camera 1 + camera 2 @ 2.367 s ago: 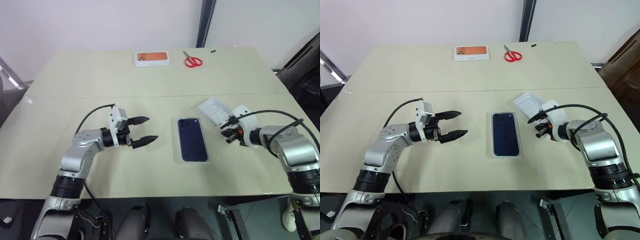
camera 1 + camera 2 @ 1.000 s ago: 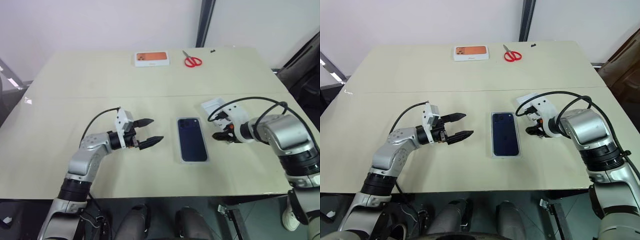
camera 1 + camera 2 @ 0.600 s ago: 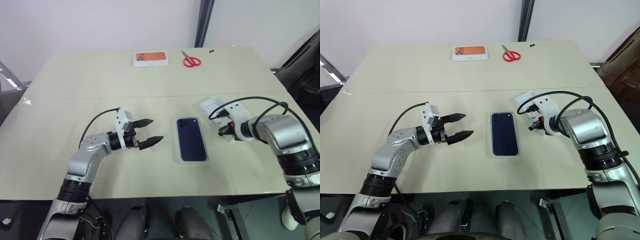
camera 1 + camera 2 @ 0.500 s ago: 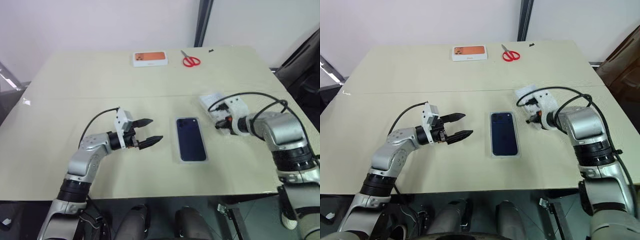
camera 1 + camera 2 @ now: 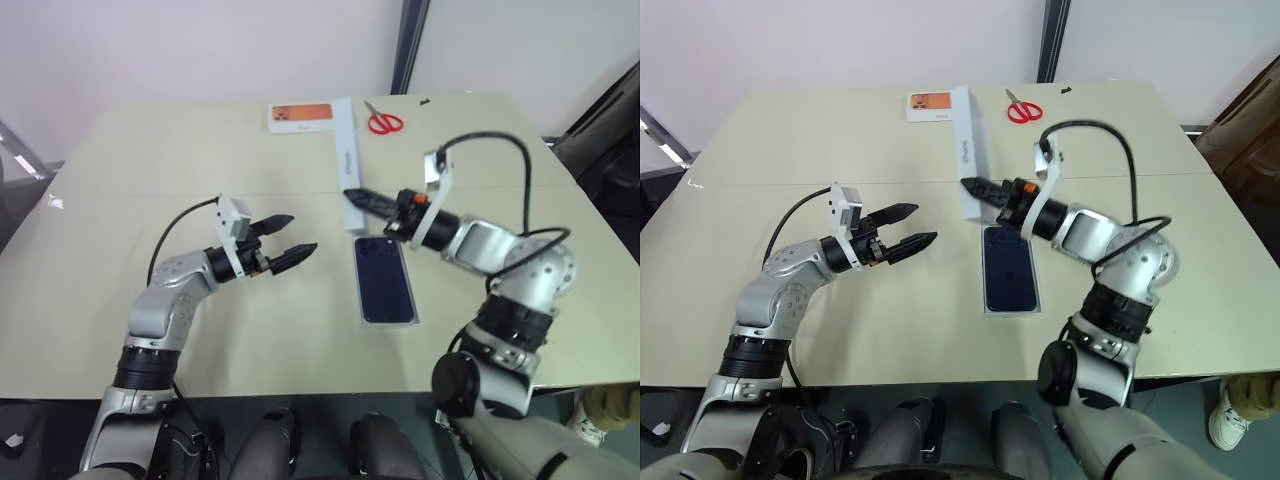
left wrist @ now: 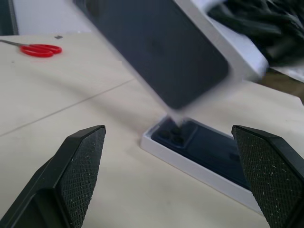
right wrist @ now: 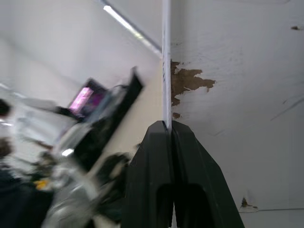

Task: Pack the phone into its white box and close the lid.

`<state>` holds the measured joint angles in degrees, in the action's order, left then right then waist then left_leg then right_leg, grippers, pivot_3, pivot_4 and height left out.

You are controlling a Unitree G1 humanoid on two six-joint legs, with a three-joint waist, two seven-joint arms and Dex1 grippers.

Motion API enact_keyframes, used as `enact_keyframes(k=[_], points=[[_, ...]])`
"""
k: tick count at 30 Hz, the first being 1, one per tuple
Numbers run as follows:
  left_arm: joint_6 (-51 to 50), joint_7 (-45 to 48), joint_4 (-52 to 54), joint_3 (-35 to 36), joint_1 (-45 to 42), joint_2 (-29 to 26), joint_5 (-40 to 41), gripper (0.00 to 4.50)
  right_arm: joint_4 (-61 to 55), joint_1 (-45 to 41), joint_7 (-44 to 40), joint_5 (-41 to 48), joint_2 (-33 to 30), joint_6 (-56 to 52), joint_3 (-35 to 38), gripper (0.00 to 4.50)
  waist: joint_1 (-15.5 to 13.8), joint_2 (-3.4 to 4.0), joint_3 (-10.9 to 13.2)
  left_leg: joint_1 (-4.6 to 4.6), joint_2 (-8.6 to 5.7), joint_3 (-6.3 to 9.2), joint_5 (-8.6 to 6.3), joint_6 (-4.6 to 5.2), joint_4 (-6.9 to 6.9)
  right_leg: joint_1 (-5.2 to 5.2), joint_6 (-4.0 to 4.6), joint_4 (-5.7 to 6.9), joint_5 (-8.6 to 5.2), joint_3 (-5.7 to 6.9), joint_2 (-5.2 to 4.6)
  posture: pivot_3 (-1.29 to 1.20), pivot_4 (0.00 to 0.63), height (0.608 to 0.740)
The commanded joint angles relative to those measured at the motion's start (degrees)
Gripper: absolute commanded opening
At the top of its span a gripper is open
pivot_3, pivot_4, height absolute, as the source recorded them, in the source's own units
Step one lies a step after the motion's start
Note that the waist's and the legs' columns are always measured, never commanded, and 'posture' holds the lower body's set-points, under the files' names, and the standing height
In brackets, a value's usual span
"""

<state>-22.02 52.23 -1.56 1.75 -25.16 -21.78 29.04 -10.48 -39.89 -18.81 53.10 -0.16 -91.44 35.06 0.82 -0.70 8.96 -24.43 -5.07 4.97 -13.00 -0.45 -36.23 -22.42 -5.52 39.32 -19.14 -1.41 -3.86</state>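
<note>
The phone (image 5: 385, 279) lies flat, glossy back up, inside the white box (image 5: 361, 312), which rests on the table (image 5: 150, 170) near its front-centre. The camera bump is at the far corner of the phone.

The right gripper (image 5: 352, 195) is above the far end of the white box. Its two black fingers are pressed together on the thin edge of the lid (image 5: 347, 150), pinching the wall between them. The lid is lifted clear of the table and extends from the fingertips away from the phone, toward the far side of the table.

The left gripper (image 5: 292, 240) is held to the left of the white box, apart from it, pointing toward it. Its fingers are spread wide and hold nothing.

Beyond the white box, at the far edge of the table, are a white box with orange top (image 5: 300, 116) and red-handled scissors (image 5: 383, 121).
</note>
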Motion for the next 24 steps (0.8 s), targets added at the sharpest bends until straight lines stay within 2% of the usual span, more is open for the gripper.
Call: enact_keyframes(k=[1, 7, 11, 14, 15, 17, 23, 24], points=[[0.4, 0.1, 2.1, 2.4, -0.2, -0.8, 1.7, 4.50, -2.7, 4.2, 4.2, 15.1, -1.1, -1.1, -2.1, 0.03, 0.1, 0.01, 0.0, -0.01, 0.00, -0.01, 0.00, 0.00, 0.01, -0.02, 0.00, 0.00, 0.00, -0.01, 0.00, 0.00, 0.150, 0.734], [0.3, 0.7, 3.8, 3.3, 1.4, -2.2, 2.7, 4.50, 1.7, 11.4, 17.8, 36.8, -6.5, 0.7, -8.8, 0.03, 0.5, 0.02, 0.0, 0.03, 0.03, -0.01, 0.00, 0.02, 0.06, -0.02, 0.00, 0.01, 0.00, -0.02, 0.01, 0.00, 0.150, 0.734], [0.0, 0.4, 4.2, 3.5, 2.1, -2.3, 3.1, 4.50, 0.7, 17.0, 28.1, 57.0, -14.2, 13.4, -21.0, 0.03, 0.5, 0.02, 0.0, 0.00, 0.02, -0.03, 0.00, 0.04, 0.06, -0.01, 0.00, -0.04, 0.00, -0.03, -0.01, 0.00, 0.150, 0.734], [-1.3, 1.2, 5.6, 2.9, 3.6, -2.4, 4.4, 4.50, -0.9, 19.0, 29.5, 59.9, -17.2, 18.8, -25.7, 0.03, 0.5, 0.01, 0.0, 0.01, 0.02, -0.03, 0.00, 0.08, 0.00, 0.08, 0.00, -0.06, 0.00, -0.01, -0.01, 0.00, 0.150, 0.734], [-2.0, 2.1, 6.4, 2.5, 4.3, -2.7, 5.0, 3.97, -1.2, 19.5, 30.2, 59.9, -18.2, 20.1, -26.9, 0.00, 0.5, 0.01, 0.0, 0.02, 0.03, -0.03, 0.00, 0.08, -0.01, 0.09, 0.00, -0.06, 0.00, -0.01, 0.00, 0.00, 0.150, 0.734], [-3.1, 2.8, 7.6, 1.6, 6.0, -3.0, 5.4, 3.19, -1.0, 20.8, 32.4, 59.9, -19.5, 22.9, -28.7, 0.00, 0.5, 0.01, 0.0, 0.02, 0.03, -0.02, -0.02, 0.10, 0.01, 0.09, 0.00, -0.09, -0.01, -0.01, 0.01, 0.00, 0.150, 0.734], [-2.1, 1.9, 9.2, -0.9, 8.5, -2.1, 3.2, 0.10, -1.8, 24.2, 35.5, 59.9, -20.2, 29.4, -31.9, 0.00, 0.2, 0.01, 0.0, 0.01, 0.03, -0.02, -0.02, 0.12, -0.01, 0.13, -0.01, -0.12, -0.01, -0.01, 0.01, 0.00, 0.150, 0.734], [-1.7, 1.3, 9.2, -1.7, 8.8, -1.6, 2.5, 0.04, -1.9, 24.7, 35.4, 59.9, -20.4, 29.9, -32.1, 0.00, 0.2, 0.01, 0.0, 0.01, 0.03, -0.03, -0.03, 0.12, -0.02, 0.14, -0.01, -0.12, -0.01, -0.01, 0.00, 0.00, 0.150, 0.734]])
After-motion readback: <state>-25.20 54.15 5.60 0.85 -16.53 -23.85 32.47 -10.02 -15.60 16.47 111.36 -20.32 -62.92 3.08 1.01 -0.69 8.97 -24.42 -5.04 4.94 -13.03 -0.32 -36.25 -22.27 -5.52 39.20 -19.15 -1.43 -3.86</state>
